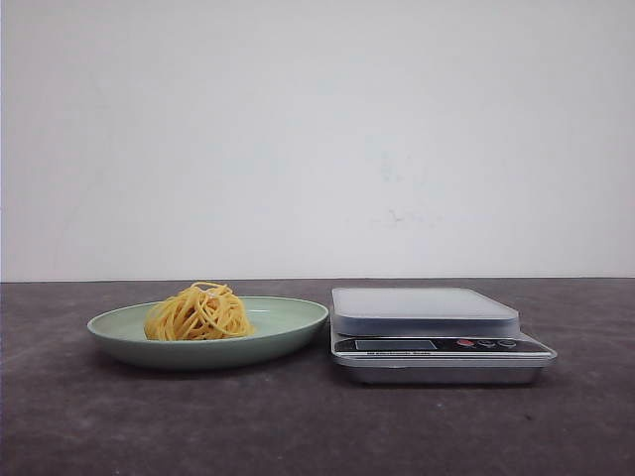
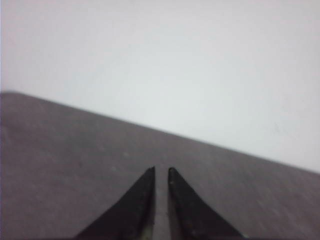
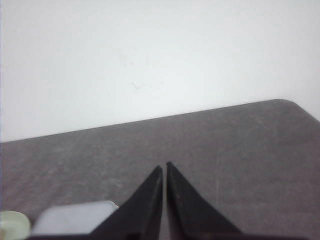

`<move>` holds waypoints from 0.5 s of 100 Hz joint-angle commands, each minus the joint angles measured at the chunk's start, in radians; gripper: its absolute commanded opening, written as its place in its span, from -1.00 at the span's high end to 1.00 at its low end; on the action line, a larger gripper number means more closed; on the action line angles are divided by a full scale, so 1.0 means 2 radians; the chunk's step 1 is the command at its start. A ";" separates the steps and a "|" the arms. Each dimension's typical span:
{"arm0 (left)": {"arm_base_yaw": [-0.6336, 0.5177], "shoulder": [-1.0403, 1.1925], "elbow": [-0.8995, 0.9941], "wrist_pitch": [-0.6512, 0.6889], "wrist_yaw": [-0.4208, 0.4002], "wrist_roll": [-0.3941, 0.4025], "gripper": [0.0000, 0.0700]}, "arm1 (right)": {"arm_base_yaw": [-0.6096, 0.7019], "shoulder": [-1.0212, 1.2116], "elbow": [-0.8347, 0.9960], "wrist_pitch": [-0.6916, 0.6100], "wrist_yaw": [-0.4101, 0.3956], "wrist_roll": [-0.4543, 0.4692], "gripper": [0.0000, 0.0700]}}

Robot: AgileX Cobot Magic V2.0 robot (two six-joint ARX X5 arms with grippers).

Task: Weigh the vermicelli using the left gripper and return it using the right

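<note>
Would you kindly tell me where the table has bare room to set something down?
Bare table runs in front of the plate and the scale, also left of the plate and right of the scale. The scale's platform is bare. The plate and scale stand nearly rim to edge, and the vermicelli sits near the plate's middle.

— How is the light where you look?

— Even and soft in my front view. The plate (image 1: 288, 327) and the scale (image 1: 437, 342) throw only faint shadows on the table (image 1: 298, 426). The wall (image 1: 317, 129) is bright, nearly washed out.

— And at your wrists?

— Both wrist views are hazy. My fingers (image 2: 142, 210) look soft-edged, the tabletop smeared.
</note>
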 commanded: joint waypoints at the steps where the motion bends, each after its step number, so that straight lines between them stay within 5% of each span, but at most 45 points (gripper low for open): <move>1: 0.000 0.024 0.049 -0.030 0.021 -0.004 0.96 | -0.001 0.017 0.039 -0.017 -0.015 -0.005 0.99; 8: 0.000 0.048 0.079 -0.049 0.045 0.009 0.84 | -0.001 0.036 0.069 -0.033 -0.028 -0.022 0.98; 13: 0.000 0.059 0.091 -0.052 0.059 0.010 0.38 | -0.001 0.047 0.086 -0.043 -0.035 -0.020 0.90; 20: 0.000 0.069 0.100 -0.052 0.073 0.006 -0.54 | -0.001 0.057 0.106 -0.054 -0.040 -0.019 0.16; 24: 0.000 0.073 0.102 -0.052 0.082 0.003 -0.85 | -0.001 0.061 0.115 -0.058 -0.046 -0.019 -0.34; 28: 0.000 0.075 0.103 -0.053 0.096 0.003 -0.80 | -0.001 0.064 0.122 -0.062 -0.054 -0.019 -0.59; 38: 0.000 0.077 0.103 -0.056 0.123 -0.007 -0.57 | -0.001 0.067 0.140 -0.077 -0.063 -0.023 -0.58; 50: -0.003 0.086 0.103 -0.049 0.144 -0.019 -0.57 | -0.001 0.072 0.159 -0.093 -0.069 -0.023 -0.58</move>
